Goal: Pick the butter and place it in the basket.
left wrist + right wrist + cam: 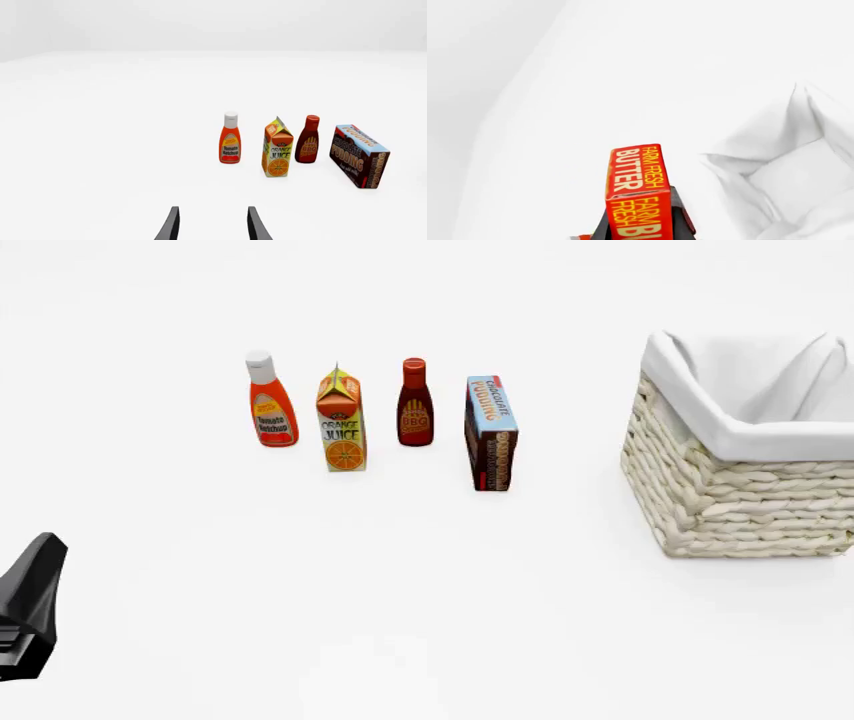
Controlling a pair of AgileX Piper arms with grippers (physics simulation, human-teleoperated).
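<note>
The butter (pixel 637 187) is seen only in the right wrist view, at lower centre of the frame, pinched between the dark fingers (pixel 679 215) of the right gripper (pixel 639 227); its long axis runs along the fingers, away from the camera, with the "FARM FRESH BUTTER" lettering read sideways along that axis and the far short end pointing up the frame, with the white cloth folds of the basket (pixel 780 170) liner at the right of that frame. Whether the carton is already over the basket cannot be told. In the front view the basket (pixel 727 490) sits at the right edge, liner folded over the woven wall. A row is lined up in the upper middle: ketchup bottle (pixel 271 402), orange juice carton (pixel 342 422), BBQ sauce bottle (pixel 415 404), chocolate pudding box (pixel 491 434), all upright and apart. The left gripper (pixel 212 225) is held spread, nothing between its fingertips, low at the frame's bottom edge, facing that row from well back.
</note>
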